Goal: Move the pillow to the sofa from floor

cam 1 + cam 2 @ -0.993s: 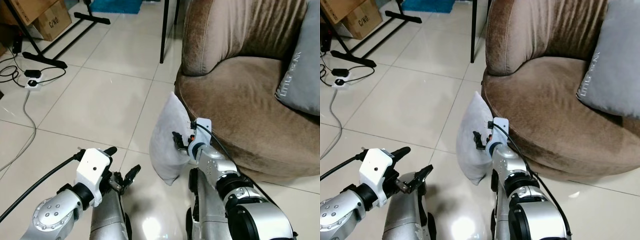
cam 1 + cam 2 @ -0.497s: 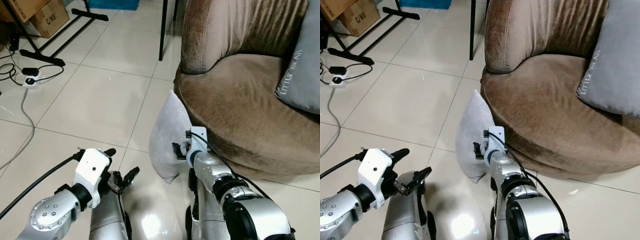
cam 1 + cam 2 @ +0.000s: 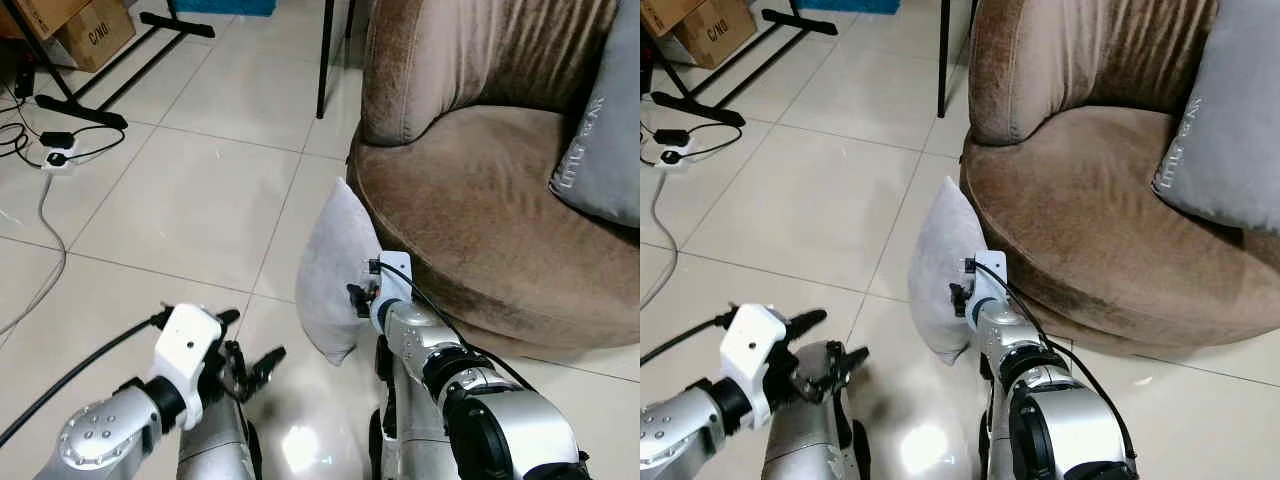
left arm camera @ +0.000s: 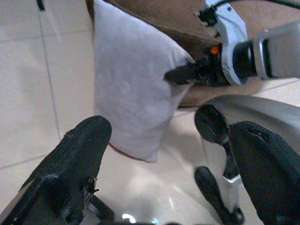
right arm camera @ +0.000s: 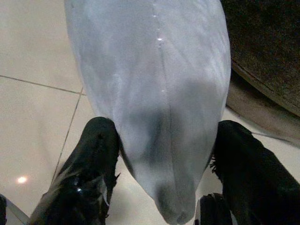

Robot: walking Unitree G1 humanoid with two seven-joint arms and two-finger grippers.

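A grey pillow (image 3: 333,268) stands on edge on the tiled floor and leans against the front of the brown sofa (image 3: 480,200). My right gripper (image 3: 358,297) is open at the pillow's sofa-side edge. In the right wrist view the pillow's lower corner (image 5: 164,93) sits between its two fingers (image 5: 96,154), which lie close along both sides. My left gripper (image 3: 250,345) hovers low over the floor to the left of the pillow, open with nothing in it; in its wrist view the pillow (image 4: 126,89) lies ahead.
A second grey cushion (image 3: 603,150) rests on the sofa's right side. A power strip with cables (image 3: 52,158), a black stand's legs (image 3: 85,108) and a cardboard box (image 3: 95,28) are at the far left. A black pole (image 3: 324,60) rises beside the sofa.
The right gripper has pushed in further around the pillow's edge. The left gripper has sunk slightly toward the floor. The camera has shifted a little.
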